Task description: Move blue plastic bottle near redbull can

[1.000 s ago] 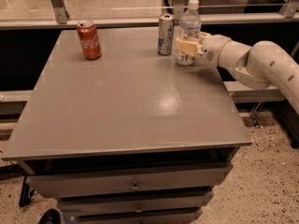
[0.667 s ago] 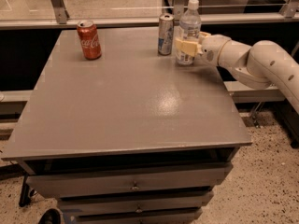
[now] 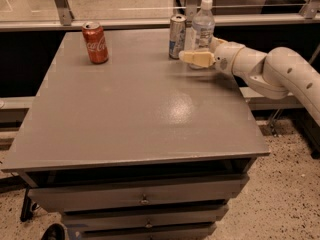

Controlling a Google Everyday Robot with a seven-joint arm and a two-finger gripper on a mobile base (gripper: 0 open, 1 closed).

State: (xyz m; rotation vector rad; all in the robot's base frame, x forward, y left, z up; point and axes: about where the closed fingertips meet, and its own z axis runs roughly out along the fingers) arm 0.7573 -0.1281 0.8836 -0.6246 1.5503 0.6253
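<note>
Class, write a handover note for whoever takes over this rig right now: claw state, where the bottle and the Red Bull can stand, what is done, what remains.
The claw is at the lower body of the blue plastic bottle, reaching in from the right; it is open, not gripping.
The bottle stands upright near the far edge of the table, close beside the redbull can, on its right.
The Coca-Cola can stands apart, far left.
Done: bottle appears to be near the can.
Left: probably withdraw without tipping either.
</note>
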